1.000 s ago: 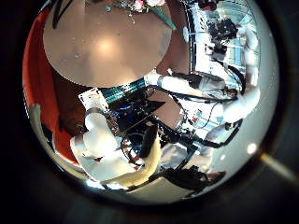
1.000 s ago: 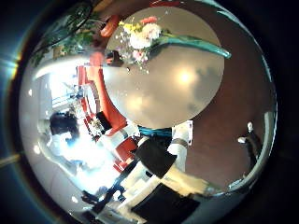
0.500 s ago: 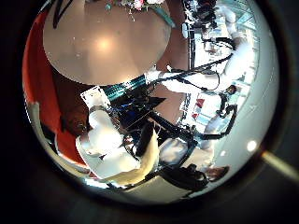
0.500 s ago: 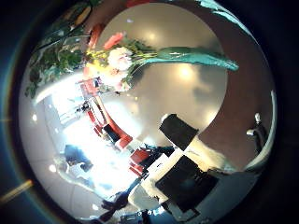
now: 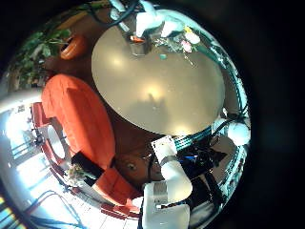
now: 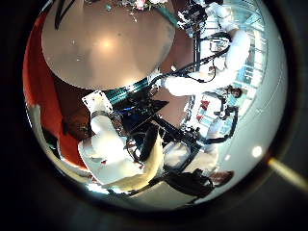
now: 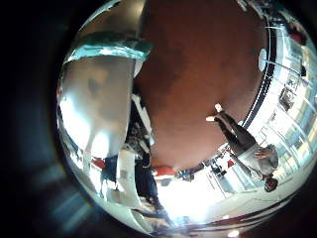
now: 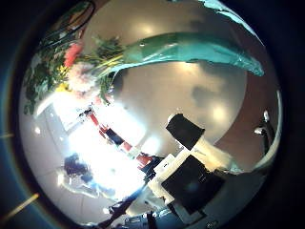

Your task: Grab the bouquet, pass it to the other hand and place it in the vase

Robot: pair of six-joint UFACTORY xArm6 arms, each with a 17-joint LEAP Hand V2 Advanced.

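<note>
The bouquet [image 8: 181,50] lies flat on the round table [image 8: 167,95], its teal wrap stretched along the tabletop and its flower heads [image 8: 84,69] at one end. It fills much of the right thumb side view, so my right palm is close above it. Dark fingers [image 8: 183,130] of that hand stand off the wrap and hold nothing. The wrap's end [image 7: 109,45] also shows in the right little finger side view. From the left palm, the right hand [image 5: 145,19] shows at the table's right edge, away from a small vessel [image 5: 140,46]. My left hand [image 6: 115,159] stays back from the table with relaxed fingers.
An orange-red armchair [image 5: 78,114] stands close against the table's edge below my left hand. A leafy plant [image 8: 48,81] stands past the flower end of the bouquet. Brown carpet [image 7: 198,59] surrounds the table.
The bouquet has grown in the right thumb side view as my right hand came down closer to it. My right arm has swung further toward the table. My left hand has barely moved.
</note>
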